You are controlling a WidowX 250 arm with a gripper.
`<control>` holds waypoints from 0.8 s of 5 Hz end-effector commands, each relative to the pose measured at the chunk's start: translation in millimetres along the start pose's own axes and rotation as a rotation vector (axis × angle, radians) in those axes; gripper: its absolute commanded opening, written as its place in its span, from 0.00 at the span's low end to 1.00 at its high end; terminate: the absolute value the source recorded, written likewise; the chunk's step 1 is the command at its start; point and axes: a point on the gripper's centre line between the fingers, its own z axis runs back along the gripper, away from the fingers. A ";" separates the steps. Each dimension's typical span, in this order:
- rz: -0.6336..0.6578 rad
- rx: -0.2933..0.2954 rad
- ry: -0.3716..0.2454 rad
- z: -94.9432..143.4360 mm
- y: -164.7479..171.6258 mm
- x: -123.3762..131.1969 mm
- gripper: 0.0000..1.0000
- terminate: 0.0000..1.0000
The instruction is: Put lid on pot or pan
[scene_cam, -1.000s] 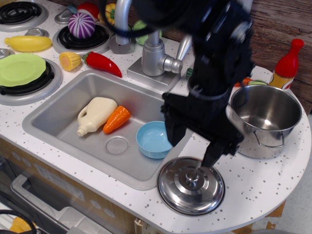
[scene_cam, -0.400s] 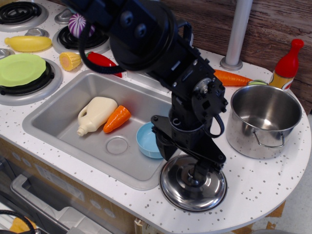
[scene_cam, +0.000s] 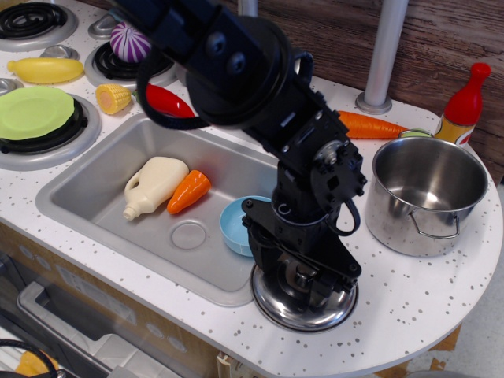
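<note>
The shiny domed lid (scene_cam: 316,312) lies on the speckled counter at the front edge, just right of the sink. My black gripper (scene_cam: 299,277) is pressed down on its middle, with the fingers close around the small knob, and hides most of the lid's top. The steel pot (scene_cam: 429,193) stands upright and empty on the counter to the right, behind the lid, with a wire loop handle facing front. The pot and lid are apart.
A light blue bowl (scene_cam: 234,227) sits in the sink (scene_cam: 94,177) right beside my gripper, along with a cream bottle (scene_cam: 153,185) and an orange carrot (scene_cam: 189,191). Another carrot (scene_cam: 370,124), a red bottle (scene_cam: 465,102) and a grey pole (scene_cam: 383,55) stand behind the pot.
My gripper has come down from above the lid onto its knob. The lid has shifted slightly to the left. The pot has not moved.
</note>
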 end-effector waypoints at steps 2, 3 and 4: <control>0.000 -0.071 -0.045 -1.4 5.1 16.3 1.00 0.00; -0.001 -0.092 -0.047 -3.7 7.9 17.0 0.00 0.00; 0.004 -0.094 -0.025 8.6 8.8 19.4 0.00 0.00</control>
